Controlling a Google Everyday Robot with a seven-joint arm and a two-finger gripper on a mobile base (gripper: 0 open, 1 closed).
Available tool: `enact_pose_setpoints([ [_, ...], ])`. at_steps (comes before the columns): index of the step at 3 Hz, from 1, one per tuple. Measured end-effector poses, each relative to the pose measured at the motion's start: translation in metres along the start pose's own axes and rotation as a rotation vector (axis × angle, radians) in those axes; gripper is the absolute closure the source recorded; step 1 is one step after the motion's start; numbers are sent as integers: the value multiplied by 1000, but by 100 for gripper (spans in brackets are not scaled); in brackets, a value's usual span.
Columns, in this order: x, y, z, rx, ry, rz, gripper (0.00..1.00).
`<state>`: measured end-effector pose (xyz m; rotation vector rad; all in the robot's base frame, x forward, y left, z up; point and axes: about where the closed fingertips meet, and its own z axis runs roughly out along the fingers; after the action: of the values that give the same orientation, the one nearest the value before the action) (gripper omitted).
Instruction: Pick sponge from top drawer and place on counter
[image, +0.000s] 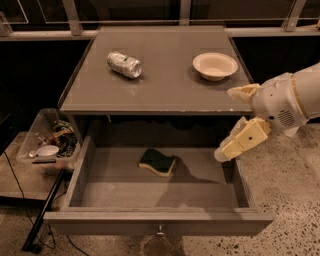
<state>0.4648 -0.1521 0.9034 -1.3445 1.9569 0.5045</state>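
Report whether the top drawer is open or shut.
Open: the top drawer is pulled out, sponge lying inside; the hand hovers above its right wall.

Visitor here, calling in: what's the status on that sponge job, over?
Gripper open, empty, over the top drawer right edge. Sponge lying inside drawer, apart from gripper. Can and bowl on counter; nothing between gripper and sponge.

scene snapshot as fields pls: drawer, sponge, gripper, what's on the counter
top drawer: pulled open
sponge: lying on the drawer floor near its centre, green side up, untouched
gripper: at the drawer's right side, above its right wall, jaws apart, holding nothing
counter: can on its side at back left, pale bowl at back right
floor, left of cabinet: clear bin of clutter
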Motion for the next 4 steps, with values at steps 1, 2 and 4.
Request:
enact_pose_setpoints([
  [1, 8, 0, 41, 6, 35, -18, 0],
  [2, 23, -4, 75, 58, 71, -40, 0],
  [4, 50, -3, 125, 157, 96, -86, 0],
])
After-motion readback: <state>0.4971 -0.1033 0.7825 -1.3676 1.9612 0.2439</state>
